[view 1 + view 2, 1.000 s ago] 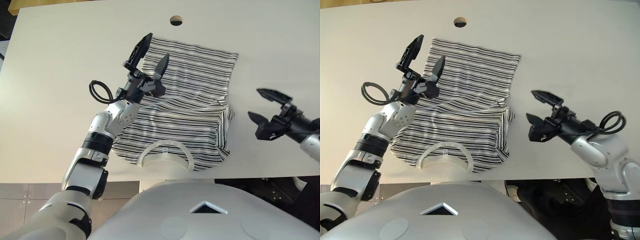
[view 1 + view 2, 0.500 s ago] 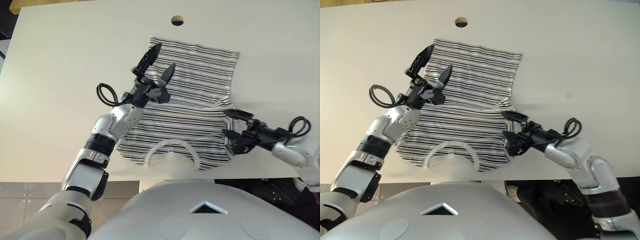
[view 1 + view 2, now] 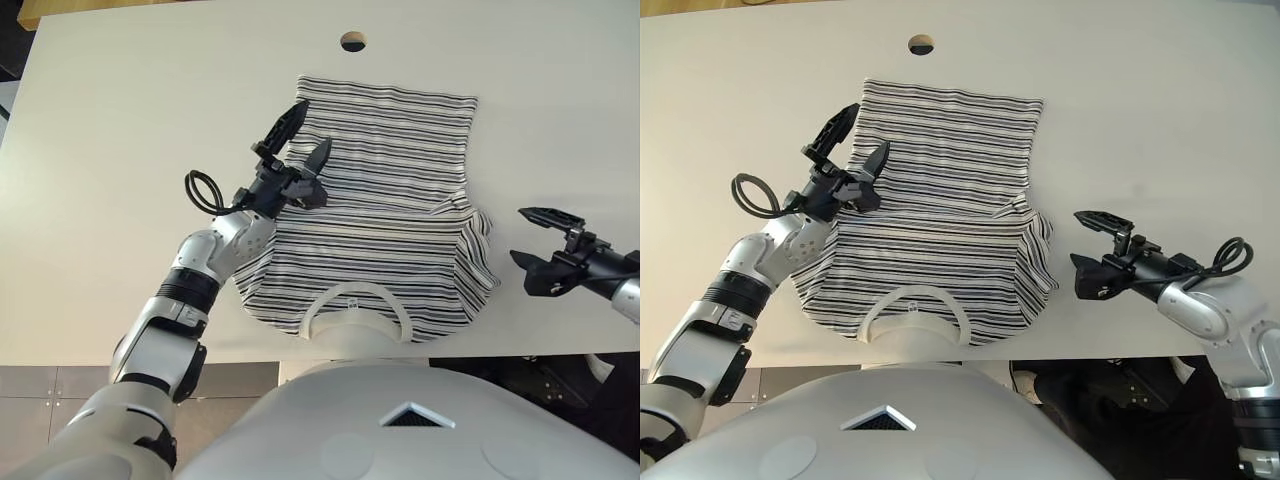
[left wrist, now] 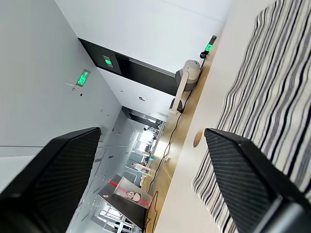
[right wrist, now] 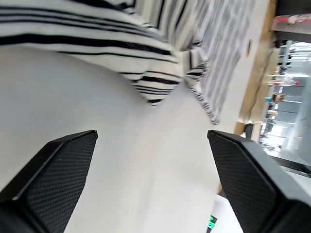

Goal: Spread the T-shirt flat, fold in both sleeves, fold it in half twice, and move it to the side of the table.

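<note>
Lying nearly flat on the table [image 3: 130, 120] with its collar toward the robot, the T-shirt [image 3: 390, 230] now has its right sleeve [image 3: 480, 250] tugged outward, though it is rumpled. The right gripper [image 3: 518, 234] has let go and drawn back beside it, fingers wide apart and empty. The left gripper [image 3: 315, 124] hovers over the shirt's left side, also spread and empty. Spreading looks nearly done.

White table [image 3: 120, 150], pale room.
A round cable hole [image 3: 352, 41] sits by the table's far edge; grey floor tiles [image 3: 50, 385] lie under its near edge.
</note>
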Action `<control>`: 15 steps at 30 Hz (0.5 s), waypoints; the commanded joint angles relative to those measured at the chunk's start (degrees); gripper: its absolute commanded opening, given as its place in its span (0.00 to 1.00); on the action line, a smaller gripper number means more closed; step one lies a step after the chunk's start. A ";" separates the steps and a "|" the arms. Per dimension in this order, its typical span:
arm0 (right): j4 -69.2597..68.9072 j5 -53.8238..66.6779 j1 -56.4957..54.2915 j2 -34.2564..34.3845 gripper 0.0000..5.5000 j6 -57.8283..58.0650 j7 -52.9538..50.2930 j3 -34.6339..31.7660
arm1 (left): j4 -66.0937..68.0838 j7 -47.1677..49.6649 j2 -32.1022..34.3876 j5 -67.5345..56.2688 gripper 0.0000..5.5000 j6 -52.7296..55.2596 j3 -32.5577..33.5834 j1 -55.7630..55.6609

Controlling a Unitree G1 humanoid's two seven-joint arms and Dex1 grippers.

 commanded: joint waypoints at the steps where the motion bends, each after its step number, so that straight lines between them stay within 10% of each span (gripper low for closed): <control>1: -8.12 5.09 -0.20 0.97 0.76 0.54 0.39 -3.62 | 1.01 -0.42 1.31 0.40 0.73 0.37 -0.07 -1.52; 15: 4.68 -2.79 -2.56 1.36 0.76 -0.30 0.86 8.00 | 0.68 -0.52 1.03 -0.13 0.73 0.34 -0.52 -1.17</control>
